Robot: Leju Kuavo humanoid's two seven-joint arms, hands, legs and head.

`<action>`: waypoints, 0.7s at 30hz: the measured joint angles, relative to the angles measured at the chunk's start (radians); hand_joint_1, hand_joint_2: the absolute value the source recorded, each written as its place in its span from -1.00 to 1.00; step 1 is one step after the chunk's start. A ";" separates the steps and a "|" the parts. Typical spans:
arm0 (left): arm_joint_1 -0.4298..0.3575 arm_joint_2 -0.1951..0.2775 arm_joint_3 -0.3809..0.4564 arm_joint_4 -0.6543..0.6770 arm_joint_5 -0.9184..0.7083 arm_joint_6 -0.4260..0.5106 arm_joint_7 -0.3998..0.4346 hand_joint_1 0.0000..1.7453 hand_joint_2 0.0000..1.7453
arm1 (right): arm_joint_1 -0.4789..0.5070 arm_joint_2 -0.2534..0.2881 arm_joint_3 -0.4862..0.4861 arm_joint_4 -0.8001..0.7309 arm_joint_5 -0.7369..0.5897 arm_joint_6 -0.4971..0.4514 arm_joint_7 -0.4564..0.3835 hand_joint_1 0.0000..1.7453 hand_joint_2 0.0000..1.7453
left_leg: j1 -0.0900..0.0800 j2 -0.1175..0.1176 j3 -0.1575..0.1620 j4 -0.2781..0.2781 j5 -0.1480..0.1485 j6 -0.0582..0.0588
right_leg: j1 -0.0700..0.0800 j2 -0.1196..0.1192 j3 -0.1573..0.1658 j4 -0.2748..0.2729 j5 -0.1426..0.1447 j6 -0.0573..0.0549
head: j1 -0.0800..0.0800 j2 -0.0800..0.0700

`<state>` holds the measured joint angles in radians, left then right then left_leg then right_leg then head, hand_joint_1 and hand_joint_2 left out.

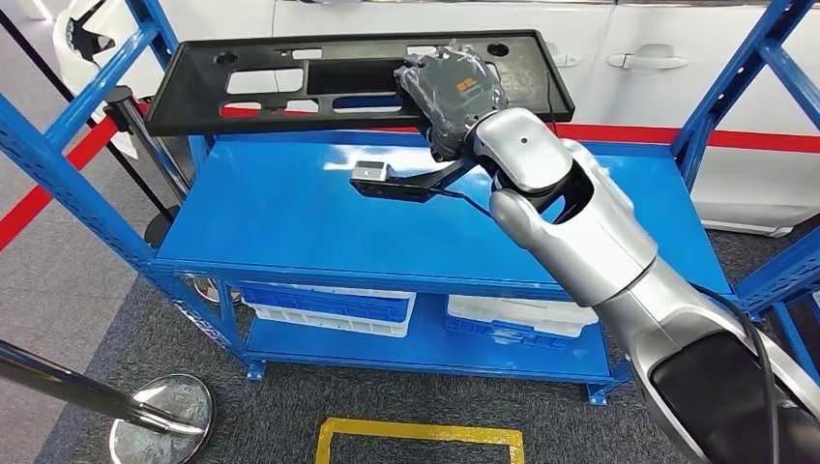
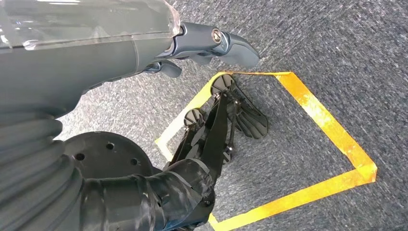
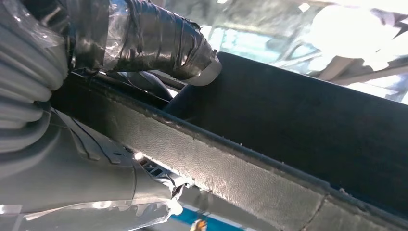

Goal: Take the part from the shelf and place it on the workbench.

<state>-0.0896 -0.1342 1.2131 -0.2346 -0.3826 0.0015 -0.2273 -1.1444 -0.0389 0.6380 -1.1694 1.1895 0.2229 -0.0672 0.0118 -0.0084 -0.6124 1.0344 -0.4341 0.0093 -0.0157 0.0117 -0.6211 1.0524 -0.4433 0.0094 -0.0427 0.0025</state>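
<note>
The part (image 1: 290, 77) is a long flat black panel with several cut-outs, tilted above the back of the blue shelf's top (image 1: 280, 213). My right hand (image 1: 450, 97) grips its front edge near the right end, the silver arm reaching in from the lower right. In the right wrist view my taped thumb (image 3: 159, 43) lies over the part's rough edge (image 3: 231, 168), with the fingers hidden beneath it. My left hand (image 2: 211, 43) hangs over the grey carpet and holds nothing, its fingers loosely extended.
White and blue bins (image 1: 329, 309) sit on the shelf's lower level. Blue uprights (image 1: 58, 174) frame both sides. A chrome stanchion base (image 1: 160, 420) stands at the lower left. A yellow tape square (image 1: 421, 440) marks the floor, and a white car (image 1: 600, 48) is behind.
</note>
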 joint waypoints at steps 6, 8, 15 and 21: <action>0.000 0.009 0.000 0.000 -0.006 0.004 -0.003 -1.00 1.00 | -0.002 -0.018 0.001 0.005 -0.038 -0.004 -0.025 1.00 1.00 | -0.002 -0.001 -0.002 0.006 -0.001 0.011 | -0.006 0.000 0.002 -0.006 0.006 0.007 | 0.000 0.000; 0.000 0.011 0.000 0.000 -0.011 0.005 -0.006 -1.00 1.00 | -0.002 -0.025 0.001 0.007 -0.041 -0.006 -0.026 1.00 1.00 | 0.002 0.001 0.004 -0.009 0.011 0.019 | -0.006 -0.001 0.006 -0.012 0.009 0.014 | 0.000 0.000; -0.001 0.011 0.000 0.000 -0.013 0.013 -0.001 -1.00 1.00 | 0.003 -0.048 0.017 0.028 -0.048 -0.014 -0.023 1.00 1.00 | 0.015 0.010 -0.002 -0.038 0.042 0.025 | -0.017 -0.006 -0.077 0.224 -0.125 0.033 | 0.001 0.000; -0.001 0.012 0.001 0.000 -0.015 0.020 0.005 -1.00 1.00 | 0.007 -0.057 0.039 0.040 -0.050 -0.019 -0.021 1.00 1.00 | 0.026 0.006 -0.047 0.006 0.046 -0.019 | -0.021 -0.002 0.026 0.025 -0.037 0.031 | 0.000 0.000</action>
<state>-0.0905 -0.1223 1.2139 -0.2345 -0.3980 0.0213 -0.2226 -1.1375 -0.0962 0.6774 -1.1290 1.1391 0.2035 -0.0881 0.0373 -0.0024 -0.6589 1.0408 -0.3882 -0.0097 -0.0369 0.0097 -0.5954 1.0771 -0.4806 0.0408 -0.0424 0.0026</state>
